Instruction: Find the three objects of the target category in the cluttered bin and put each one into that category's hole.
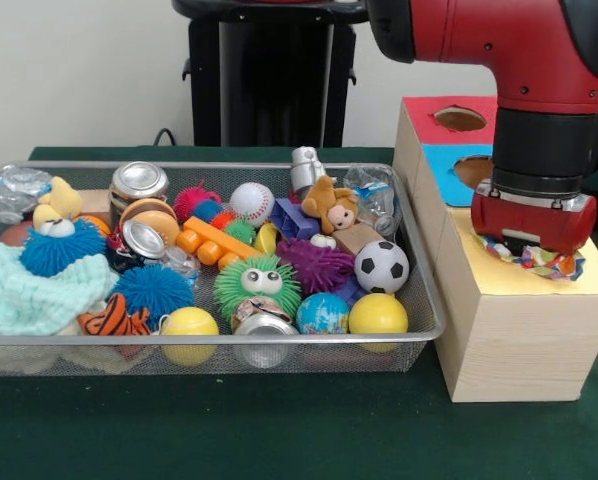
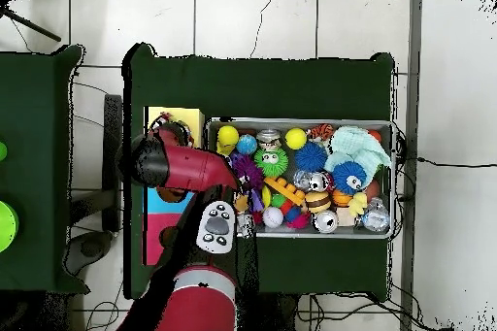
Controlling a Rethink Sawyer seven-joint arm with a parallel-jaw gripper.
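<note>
Front view: arm's wrist sits low over the wooden box [image 1: 509, 330], above its yellow top section. Gripper [image 1: 532, 252] is mostly hidden under the red wrist housing; can't tell if it's spread or pressed together. A multicolored fabric piece [image 1: 539, 262] pokes out just below the wrist, touching or just above the yellow surface. It lies roughly flat, long axis running left-right across the picture; whether it's held or resting, can't tell. Behind it are the blue section's hole [image 1: 473, 170] and the red section's hole [image 1: 460, 118], both open.

Wire bin [image 1: 424, 300] sits on the green bench [image 1: 279, 430] just beside the box, full of clutter: soccer ball [image 1: 382, 266], baseball [image 1: 251, 203], globe ball [image 1: 322, 313], yellow ball [image 1: 378, 314], green fuzzy toy with eyes [image 1: 257, 285], purple spiky ball [image 1: 314, 262], brown plush animal [image 1: 331, 205], metal cans and a light knit cloth at the left.

Overhead view: red arm [image 2: 189, 167] reaches across the box [image 2: 175, 118], covering most of it; only the yellow end and strips of blue and red show. Gripper and fabric piece are mostly hidden under the arm. Bin [image 2: 303, 121] lies just beside the box.
</note>
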